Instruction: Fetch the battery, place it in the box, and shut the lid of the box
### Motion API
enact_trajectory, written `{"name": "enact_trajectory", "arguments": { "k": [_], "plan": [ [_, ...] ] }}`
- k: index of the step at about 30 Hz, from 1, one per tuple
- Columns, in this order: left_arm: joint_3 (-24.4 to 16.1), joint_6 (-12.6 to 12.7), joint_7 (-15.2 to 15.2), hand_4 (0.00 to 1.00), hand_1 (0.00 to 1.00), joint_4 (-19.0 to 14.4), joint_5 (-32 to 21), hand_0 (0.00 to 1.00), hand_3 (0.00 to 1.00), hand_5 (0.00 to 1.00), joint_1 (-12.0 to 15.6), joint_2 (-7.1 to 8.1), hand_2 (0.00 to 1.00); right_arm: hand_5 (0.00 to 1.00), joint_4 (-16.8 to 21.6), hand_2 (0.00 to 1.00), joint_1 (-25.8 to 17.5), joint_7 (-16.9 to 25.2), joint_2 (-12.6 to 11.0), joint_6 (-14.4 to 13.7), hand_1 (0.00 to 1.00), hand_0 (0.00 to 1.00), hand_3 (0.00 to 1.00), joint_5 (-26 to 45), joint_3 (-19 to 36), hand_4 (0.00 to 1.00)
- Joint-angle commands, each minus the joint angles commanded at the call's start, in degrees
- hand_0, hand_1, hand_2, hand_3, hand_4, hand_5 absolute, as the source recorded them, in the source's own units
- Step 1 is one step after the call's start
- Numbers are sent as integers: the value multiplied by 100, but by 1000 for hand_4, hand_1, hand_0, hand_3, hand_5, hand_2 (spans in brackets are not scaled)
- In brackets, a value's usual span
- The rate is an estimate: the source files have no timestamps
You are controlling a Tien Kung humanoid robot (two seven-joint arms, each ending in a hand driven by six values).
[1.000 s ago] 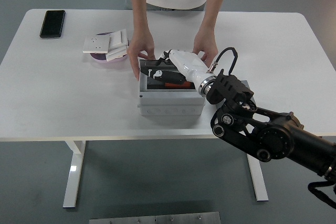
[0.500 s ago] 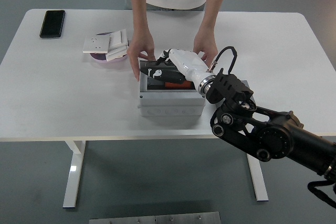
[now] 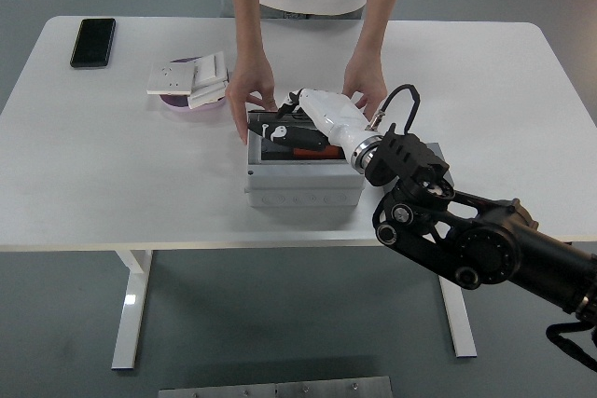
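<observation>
Right hand (image 3: 297, 116): white shell reaching into open grey box (image 3: 303, 184), finger state cannot tell | battery (image 3: 297, 133): dark block with orange part, lying inside box | person's hands (image 3: 250, 90): steadying box rear edge on bench (image 3: 112, 174) | remaining: release, withdraw, close lid.

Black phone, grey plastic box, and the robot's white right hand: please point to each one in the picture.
Black phone (image 3: 93, 41): head view, middle of its dark screen.
Grey plastic box (image 3: 303, 189): head view, its front wall.
White right hand (image 3: 297, 124): head view, middle of the hand, over the open box.
</observation>
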Motion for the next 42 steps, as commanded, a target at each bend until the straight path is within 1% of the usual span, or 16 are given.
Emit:
{"name": "enact_trajectory", "arguments": {
  "k": [17, 27, 42],
  "plan": [
    [-16, 1, 16, 409, 742, -3, 24, 642, 532, 2, 9, -2, 586, 998, -6, 628, 5, -44, -10, -13, 610, 600, 618, -63, 23, 950],
    [-34, -3, 31, 408, 742, -4, 59, 642, 531, 2, -2, -3, 588, 998, 12, 629, 29, -87, -24, -59, 615, 597, 624, -189, 95, 948],
    [-39, -9, 36, 409, 742, -2, 68, 642, 531, 2, -5, -13, 588, 998, -21, 636, 34, -100, -34, -95, 617, 599, 632, -193, 161, 949]
  ]
}}
